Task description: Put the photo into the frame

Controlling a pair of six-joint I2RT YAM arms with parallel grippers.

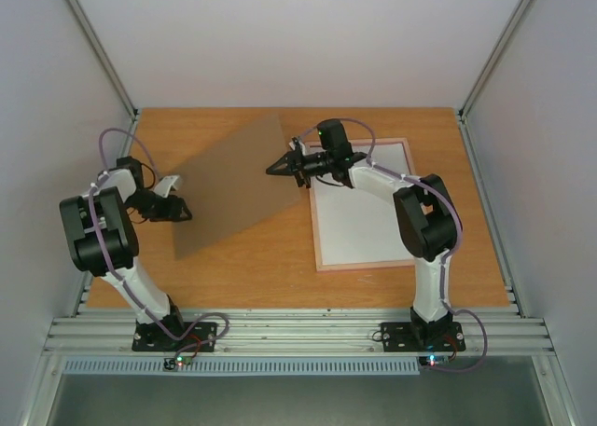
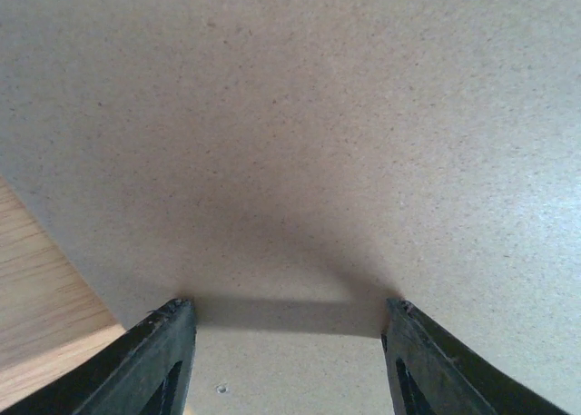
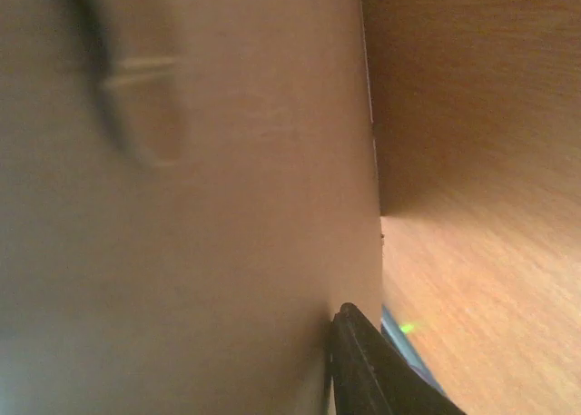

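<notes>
1. frame (image 1: 364,265) – lies flat on table (image 1: 280,267), R side, pink rim round a white field; photo can't be made out.
2. backing board (image 1: 229,184) – brown, tilted, just L of frame.
3. right gripper (image 1: 275,169) at board's R edge; wrist view blurred, one finger (image 3: 363,370) beside the board, can't tell if clamped.
4. left gripper (image 1: 177,209) at L edge, fingers (image 2: 163,360) spread, tips against board's face.

The frame (image 1: 368,265) lies flat on the right half of the worktop (image 1: 252,272), long sides running near to far. A narrow pink rim surrounds a white interior. Its far-left corner is hidden.
</notes>
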